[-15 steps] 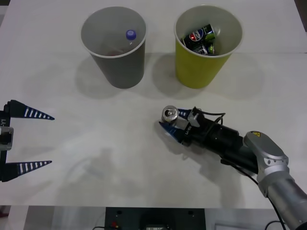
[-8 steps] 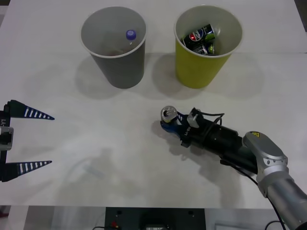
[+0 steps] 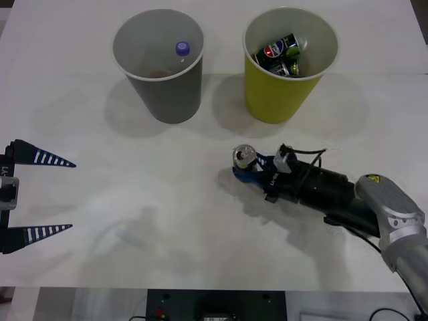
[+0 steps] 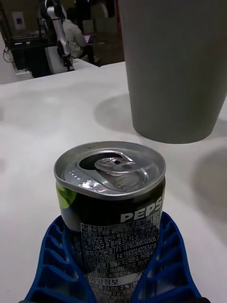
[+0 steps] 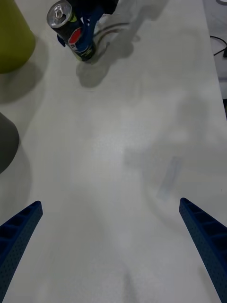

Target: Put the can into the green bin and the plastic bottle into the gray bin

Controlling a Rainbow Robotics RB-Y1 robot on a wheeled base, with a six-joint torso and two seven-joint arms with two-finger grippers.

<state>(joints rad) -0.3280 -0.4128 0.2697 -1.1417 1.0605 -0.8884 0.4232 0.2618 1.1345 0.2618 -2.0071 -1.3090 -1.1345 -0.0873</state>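
A small upright can (image 3: pixel 243 158) with a shiny pull-tab top stands mid-table in front of the green bin (image 3: pixel 267 100). My right gripper (image 3: pixel 247 168) is shut on it, its blue fingers (image 4: pixel 166 265) pressed on both sides of the can (image 4: pixel 111 203). Whether the can's base touches the table I cannot tell. The gray bin (image 3: pixel 170 100) stands at the back left, and the plastic bottle's blue-violet cap (image 3: pixel 182 48) shows inside it. My left gripper (image 3: pixel 41 194) waits open at the table's left edge, far from everything.
Other cans (image 3: pixel 281 53) lie inside the green bin. From the right wrist, the gray bin (image 4: pixel 175 71) rises just beyond the held can. The left wrist view has the green bin (image 5: pixel 12 38) and the can (image 5: pixel 71 31) far ahead, across bare white table (image 5: pixel 123 156).
The right gripper's fingers closed on the can, then shifted a little to the right with it. The left arm stayed still.
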